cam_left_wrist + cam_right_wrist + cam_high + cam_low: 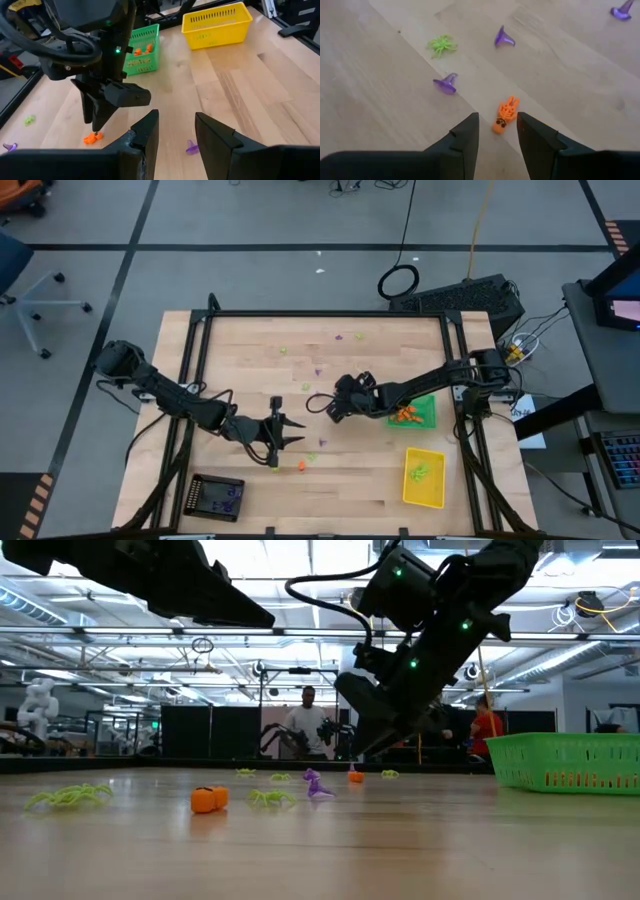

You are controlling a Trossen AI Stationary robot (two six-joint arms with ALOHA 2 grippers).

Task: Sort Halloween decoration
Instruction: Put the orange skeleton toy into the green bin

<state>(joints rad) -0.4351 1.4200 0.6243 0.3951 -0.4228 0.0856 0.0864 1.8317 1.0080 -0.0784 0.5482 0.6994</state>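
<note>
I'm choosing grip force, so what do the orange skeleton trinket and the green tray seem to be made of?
The orange skeleton trinket looks like moulded plastic: orange with black eye markings, raised detail, slight sheen. The green tray also looks like plastic, probably rigid: thin slotted walls in one uniform bright colour. Stiffness cannot be judged from the look alone.

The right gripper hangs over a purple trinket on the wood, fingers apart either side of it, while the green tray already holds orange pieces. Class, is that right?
Not quite: the trinket under the right gripper is orange, not purple, as the right wrist view shows. The rest stands: fingers apart, and the green tray holds orange pieces.
</note>
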